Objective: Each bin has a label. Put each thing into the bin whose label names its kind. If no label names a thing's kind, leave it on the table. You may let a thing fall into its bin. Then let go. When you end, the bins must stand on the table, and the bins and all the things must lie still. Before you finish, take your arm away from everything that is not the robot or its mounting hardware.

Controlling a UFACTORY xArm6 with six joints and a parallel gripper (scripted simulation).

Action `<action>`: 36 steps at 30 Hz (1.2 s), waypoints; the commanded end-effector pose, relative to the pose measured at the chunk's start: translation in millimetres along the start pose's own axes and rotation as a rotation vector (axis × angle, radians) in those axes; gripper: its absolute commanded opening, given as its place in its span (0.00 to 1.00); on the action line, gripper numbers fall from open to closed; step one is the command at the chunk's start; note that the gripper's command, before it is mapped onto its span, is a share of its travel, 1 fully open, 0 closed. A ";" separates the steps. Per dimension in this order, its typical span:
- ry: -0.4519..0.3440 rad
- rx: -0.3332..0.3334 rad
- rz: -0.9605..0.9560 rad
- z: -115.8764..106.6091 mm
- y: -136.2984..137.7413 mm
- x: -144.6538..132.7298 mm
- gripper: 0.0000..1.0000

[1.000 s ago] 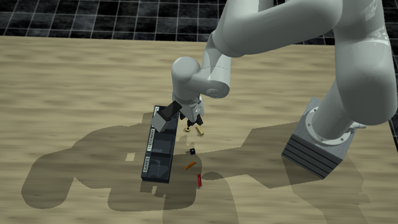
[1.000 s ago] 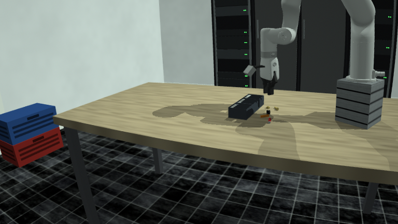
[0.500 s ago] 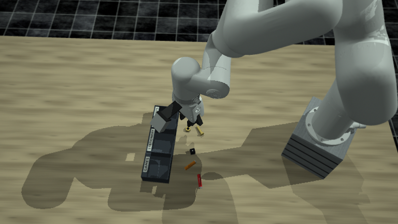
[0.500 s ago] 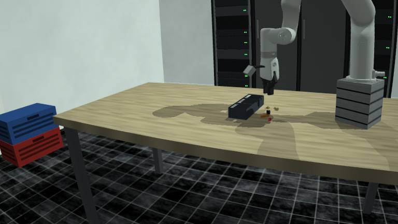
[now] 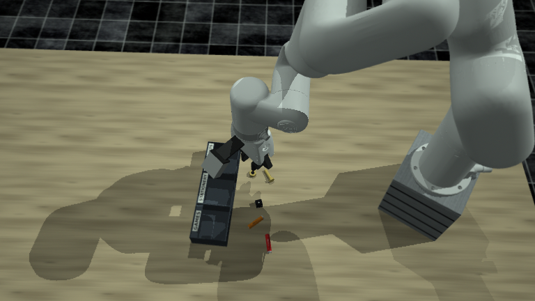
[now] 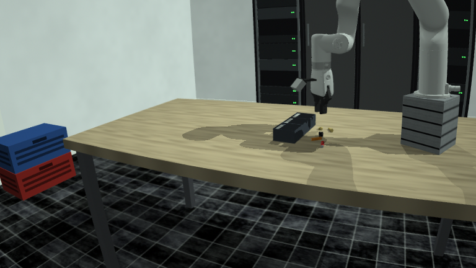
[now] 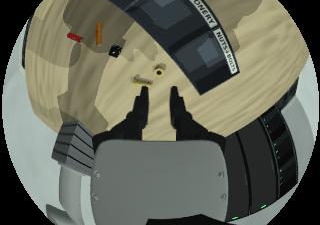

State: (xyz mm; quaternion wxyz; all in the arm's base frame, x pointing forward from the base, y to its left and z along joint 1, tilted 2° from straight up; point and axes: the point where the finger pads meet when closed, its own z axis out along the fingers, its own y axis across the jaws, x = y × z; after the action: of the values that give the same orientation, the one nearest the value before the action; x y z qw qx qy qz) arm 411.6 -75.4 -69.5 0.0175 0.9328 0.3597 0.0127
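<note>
Brass nut (image 5: 251, 173) and brass bolt (image 5: 268, 175) lie on the table (image 5: 98, 116) just beside the three-part bin row (image 5: 214, 197), right under the gripper (image 5: 258, 164); its fingers are partly parted, gripping nothing. Stationery and Games compartments look bare. Black die (image 5: 258, 203), orange crayon (image 5: 256, 221), red piece (image 5: 267, 242) trail away alongside
</note>
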 end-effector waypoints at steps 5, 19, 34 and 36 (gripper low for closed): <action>0.001 -0.001 0.000 26.0 0.2 0.1 0.30; 0.001 -0.001 0.000 57.2 0.8 0.6 0.30; 0.001 -0.001 0.000 66.5 0.5 0.4 0.30; 0.001 -0.001 0.000 66.5 0.4 0.3 0.30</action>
State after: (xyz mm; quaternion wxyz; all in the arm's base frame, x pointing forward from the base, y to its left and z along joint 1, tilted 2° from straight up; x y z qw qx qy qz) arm 413.4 -76.9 -136.7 0.0168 0.9328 0.3597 0.0120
